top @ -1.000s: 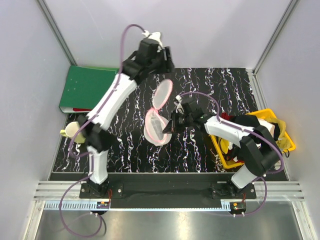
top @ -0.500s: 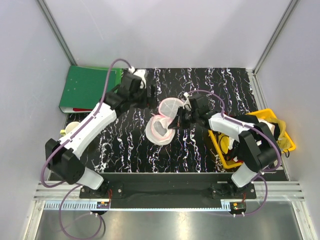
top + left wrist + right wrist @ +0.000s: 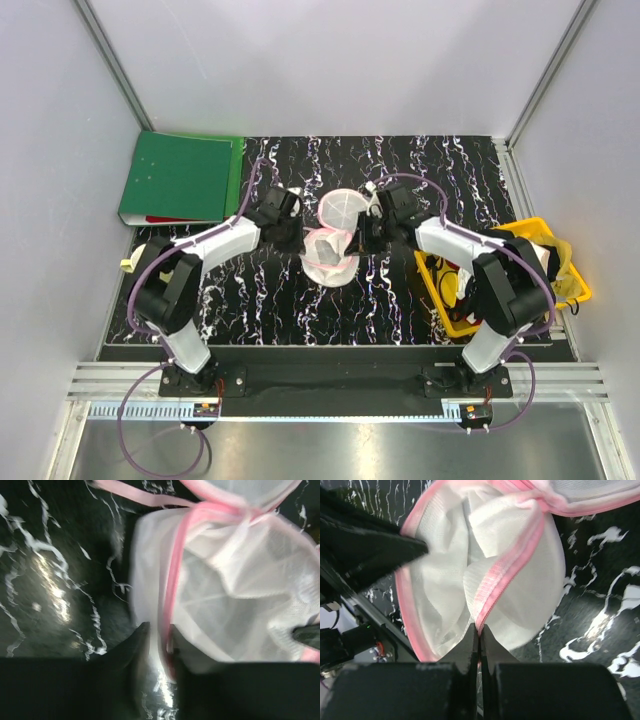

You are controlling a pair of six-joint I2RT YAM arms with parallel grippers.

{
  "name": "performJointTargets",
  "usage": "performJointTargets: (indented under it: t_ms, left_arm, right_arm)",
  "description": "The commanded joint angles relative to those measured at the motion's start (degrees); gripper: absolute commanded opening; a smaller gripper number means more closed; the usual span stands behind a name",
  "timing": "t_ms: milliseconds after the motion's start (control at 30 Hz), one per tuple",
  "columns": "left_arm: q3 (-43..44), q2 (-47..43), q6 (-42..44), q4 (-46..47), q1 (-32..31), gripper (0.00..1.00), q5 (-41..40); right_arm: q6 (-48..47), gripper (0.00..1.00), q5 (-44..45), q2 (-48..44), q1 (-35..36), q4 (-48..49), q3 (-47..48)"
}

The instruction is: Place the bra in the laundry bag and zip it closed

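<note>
Left arm has dropped from frame top to counter level. Laundry bag now rests mid-frame, mouth open. Right fingers clamp its pink rim, left fingers are still closing on it. No bra visible inside, so loading looks pending.

laundry bag centre, binder behind-left, basket right

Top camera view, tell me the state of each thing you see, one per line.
Laundry bag: unzipped, lid flipped open.
Left pincer: closing on the bag's rim.
Right pincer: shut on the bag's rim.
Yellow basket: upright, holding clothes.
Green folder: closed, flat.
</note>
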Motion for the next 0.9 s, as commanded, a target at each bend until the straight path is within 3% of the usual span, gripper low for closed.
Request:
performJointTargets:
  t_ms: [0, 133, 233, 333, 367, 433, 467, 500, 567, 600, 667, 700, 767, 867]
  left_arm:
    - [0.23, -3.28, -2.90, 5.19, 1.48, 0.00, -5.71]
    - [-3.39, -11.71, -5.44, 7.12, 1.56, 0.00, -13.80]
    - [-2.78, -12.79, -6.15, 8.96, 1.65, 0.01, -15.04]
    - [1.69, -9.20, -5.10, 8.36, 2.09, 0.05, -15.23]
    - [3.27, -6.66, -4.84, 7.57, 2.53, 0.07, -14.44]
    - [6.01, -5.06, -4.75, 7.12, 3.49, 0.11, -13.91]
    - [6.36, -4.79, -4.83, 7.64, 3.76, 0.20, -13.99]
    - [6.80, -4.36, -4.75, 8.08, 3.85, 0.25, -13.99]
    - [7.68, -4.09, -4.66, 8.35, 3.85, 0.37, -14.43]
    - [8.55, -4.26, -4.75, 7.66, 3.94, 0.52, -14.43]
    - [8.65, -5.75, -5.27, 7.21, 3.85, 0.67, -14.08]
    - [7.87, -7.93, -5.62, 7.21, 3.59, 0.81, -13.99]
    - [7.07, -10.05, -5.63, 6.95, 2.36, 0.87, -13.73]
    - [4.70, -15.32, -6.85, 6.51, 0.34, 0.88, -11.37]
  right_arm:
    - [-5.48, 0.00, 5.12, 3.95, -0.81, -1.59, 8.80]
    - [-7.25, 0.01, 10.32, 9.93, -1.60, -2.56, 17.68]
    - [-8.30, 0.04, 14.45, 14.77, -2.56, -6.59, 26.21]
    - [-10.14, 0.15, 20.34, 18.20, -2.74, -17.74, 35.61]
    - [-10.59, 0.35, 23.05, 17.77, -2.83, -20.20, 37.11]
    - [-10.59, 0.59, 26.31, 15.32, -2.83, -24.61, 37.04]
    - [-10.85, 0.67, 27.89, 13.39, -2.83, -25.14, 35.91]
    - [-11.03, 0.87, 30.87, 8.59, -3.00, -25.59, 32.94]
    - [-10.68, 1.00, 35.96, 0.77, -3.09, -26.38, 29.85]
    - [-9.89, 1.00, 37.65, -1.81, -3.70, -28.21, 27.66]
    - [-5.26, 1.00, 42.47, -8.73, -5.02, -30.94, 25.71]
    - [-4.18, 1.00, 42.58, -11.04, -6.25, -33.39, 23.53]
    - [-0.51, 1.00, 40.40, -18.39, -10.02, -35.34, 20.88]
    - [5.29, 1.00, 39.07, -28.85, -14.60, -39.03, 14.91]
